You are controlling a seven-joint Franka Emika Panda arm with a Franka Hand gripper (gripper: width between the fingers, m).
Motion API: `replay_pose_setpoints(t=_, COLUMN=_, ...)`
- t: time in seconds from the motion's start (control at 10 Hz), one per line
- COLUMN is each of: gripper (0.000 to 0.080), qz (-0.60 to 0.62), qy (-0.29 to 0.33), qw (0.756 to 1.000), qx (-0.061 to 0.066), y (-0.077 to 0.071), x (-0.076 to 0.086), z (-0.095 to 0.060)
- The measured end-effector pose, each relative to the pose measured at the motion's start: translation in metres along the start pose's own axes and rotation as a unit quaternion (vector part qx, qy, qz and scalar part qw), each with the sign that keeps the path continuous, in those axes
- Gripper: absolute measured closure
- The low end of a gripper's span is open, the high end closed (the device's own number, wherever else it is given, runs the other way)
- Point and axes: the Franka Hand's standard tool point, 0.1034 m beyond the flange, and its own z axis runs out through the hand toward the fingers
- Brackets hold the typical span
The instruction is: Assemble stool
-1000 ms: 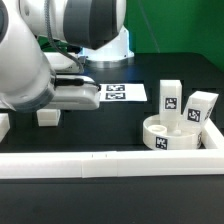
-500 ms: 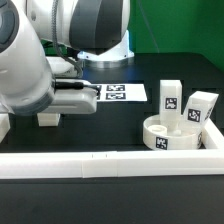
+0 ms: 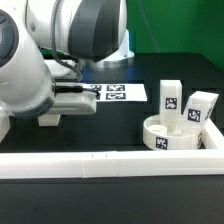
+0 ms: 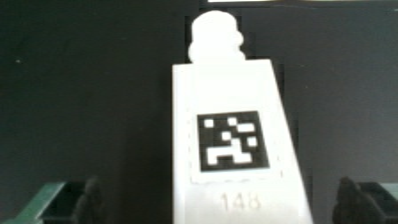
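I think this step is picking up a leg point(image 4: 217, 120). It lies flat on the worktop point(image 3: 110, 128), under the arm and well apart from the seat point(image 3: 168, 136). The seat sits on the exterior view's right, with a second leg point(image 3: 170, 97) and a third leg point(image 3: 203, 108) standing in it.

The gripper point(image 4: 214, 203) is open wide. It has one finger point(image 4: 59, 200) on each side of the leg, not touching it.

Next it needs to go down, squeeze the leg's sides and lift. Later the peg point(image 4: 217, 35) should go into a hole in the seat.
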Motion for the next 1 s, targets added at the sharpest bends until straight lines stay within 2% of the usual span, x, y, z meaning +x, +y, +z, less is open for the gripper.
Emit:
replay_pose_setpoints(t=0.1, gripper=0.0151, qz=0.000, qy=-0.003, qw=1.000, qx=0.000, y=0.000, x=-0.001, z=-0.001)
replay_pose_setpoints(t=0.3, gripper=0.0151, qz=0.003, qy=-0.097, qw=0.995, qx=0.009, y=-0.006, x=-0.014, z=0.009)
replay_pose_setpoints(t=0.4, gripper=0.0151, qz=0.002, qy=-0.077, qw=0.997, qx=-0.001, y=-0.004, x=0.003, z=0.006)
replay_pose_setpoints(t=0.5, gripper=0.0296, qz=0.001, qy=-0.066, qw=0.998, qx=-0.002, y=-0.006, x=0.002, z=0.003)
replay_pose_setpoints(t=0.6, gripper=0.0296, qz=0.002, qy=-0.067, qw=0.998, qx=-0.002, y=-0.005, x=0.001, z=0.006)
replay_pose_setpoints(t=0.7, gripper=0.0435, qz=0.002, qy=-0.065, qw=0.998, qx=-0.002, y=-0.004, x=0.002, z=0.007)
replay_pose_setpoints(t=0.8, gripper=0.0464, qz=0.002, qy=-0.063, qw=0.998, qx=-0.001, y=-0.003, x=0.003, z=0.007)
replay_pose_setpoints(t=1.0, gripper=0.0464, qz=0.004, qy=-0.064, qw=0.998, qx=-0.001, y=-0.003, x=0.002, z=0.007)
